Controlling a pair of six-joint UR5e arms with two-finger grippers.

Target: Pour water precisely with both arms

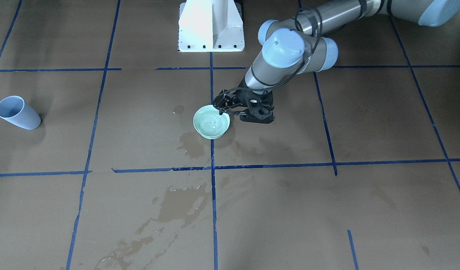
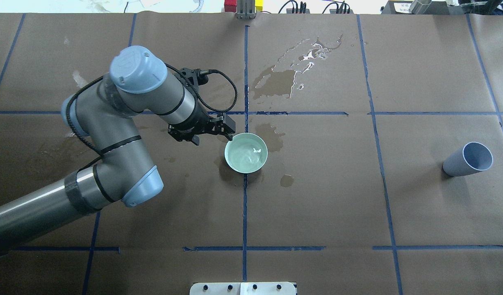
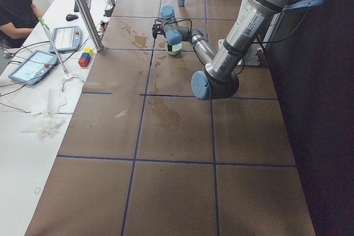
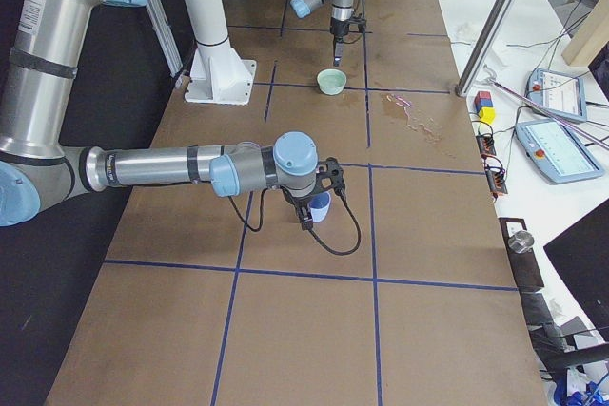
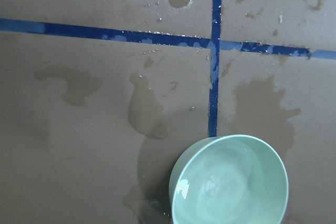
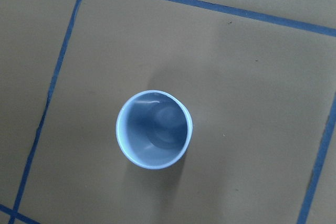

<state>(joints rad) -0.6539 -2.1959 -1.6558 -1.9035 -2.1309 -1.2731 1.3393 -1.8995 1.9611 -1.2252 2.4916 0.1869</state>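
A pale green bowl stands near the table's middle, and the water in it is clear and rippling. My left gripper is at the bowl's rim on the robot's left side, and its fingers are open above that rim. A pale blue cup stands far off on the robot's right; the right wrist view looks straight down into the cup. My right gripper shows clearly only in the exterior right view, right over the cup. I cannot tell whether it is open or shut.
Dark wet stains lie around the bowl and on the operators' side of the table. The white pedestal stands at the robot's edge. Blue tape lines grid the brown table. Tablets lie beside the table.
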